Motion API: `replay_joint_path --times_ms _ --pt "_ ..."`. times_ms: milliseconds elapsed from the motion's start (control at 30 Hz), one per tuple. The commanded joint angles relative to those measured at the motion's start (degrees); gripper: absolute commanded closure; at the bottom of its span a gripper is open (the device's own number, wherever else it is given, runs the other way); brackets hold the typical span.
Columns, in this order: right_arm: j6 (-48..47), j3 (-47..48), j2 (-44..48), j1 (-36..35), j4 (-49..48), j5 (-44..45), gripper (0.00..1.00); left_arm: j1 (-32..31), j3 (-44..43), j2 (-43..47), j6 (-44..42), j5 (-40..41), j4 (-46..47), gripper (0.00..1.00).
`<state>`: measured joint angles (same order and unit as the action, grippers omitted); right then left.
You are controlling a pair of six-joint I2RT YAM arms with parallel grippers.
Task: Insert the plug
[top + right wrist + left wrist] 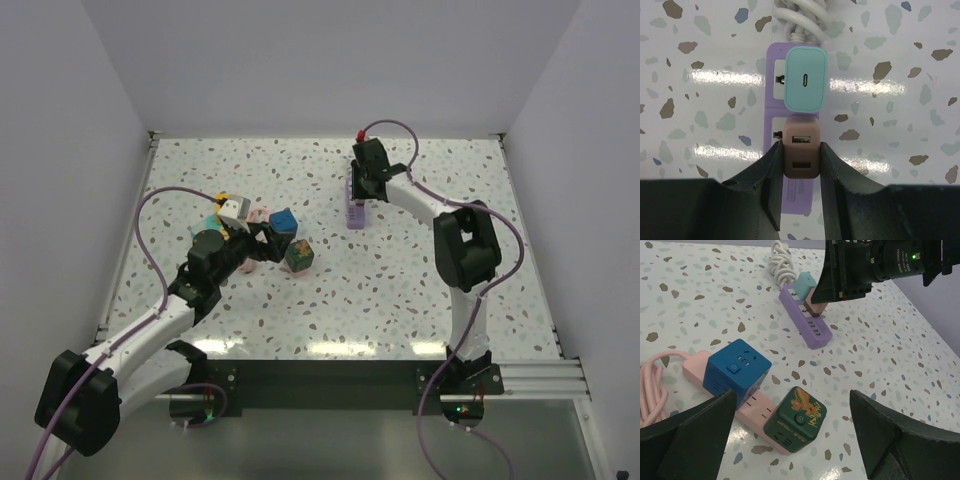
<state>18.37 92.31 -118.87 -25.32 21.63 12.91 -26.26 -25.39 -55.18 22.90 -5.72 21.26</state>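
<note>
Top external: right gripper (362, 188) at upper centre, over the purple power strip (354, 216); left gripper (262, 243) at centre left, beside a blue cube socket (283, 221) and a green cube socket (299, 257). Left wrist: fingers spread wide, holding nothing, above a pink strip (695, 367). Right wrist: jaws clamped on the brown plug (801, 150), over the purple strip just below a teal charger (806, 79); seating cannot be told

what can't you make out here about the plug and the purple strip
Right wrist: prongs of brown plug, hidden under its body; seating in purple strip unknown.
Top external: plug too small, covered by right gripper.
Left wrist: pink cord, cut off by left edge.
</note>
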Motion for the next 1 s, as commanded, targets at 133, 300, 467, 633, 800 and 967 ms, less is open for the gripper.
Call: replay_joint_path --times_ms 133,300,467,633,800,967 --pt "-0.2 -2.5 -6.2 1.6 1.0 -2.5 1.0 0.3 -0.4 0.7 -1.4 0.6 0.5 0.0" --pt "-0.4 -3.4 -5.4 1.8 0.4 -5.0 1.0 0.3 -0.4 0.4 -1.4 0.4 0.7 0.0" --pt "-0.4 -3.4 -1.5 1.8 -1.1 -8.9 1.0 0.4 -0.5 1.0 -1.3 0.6 0.3 0.0" --pt "-1.2 -2.7 3.8 1.8 -1.8 -10.3 0.61 0.3 -1.1 1.4 -1.3 1.3 -1.0 0.0" --pt "-2.9 -2.0 7.7 1.8 -2.9 -11.0 0.27 0.4 -2.0 1.5 -1.2 1.6 -1.8 0.0" --pt "-3.7 -5.5 14.9 1.8 -5.2 -11.5 0.14 0.4 -3.1 2.1 -1.1 2.8 -3.3 0.0"
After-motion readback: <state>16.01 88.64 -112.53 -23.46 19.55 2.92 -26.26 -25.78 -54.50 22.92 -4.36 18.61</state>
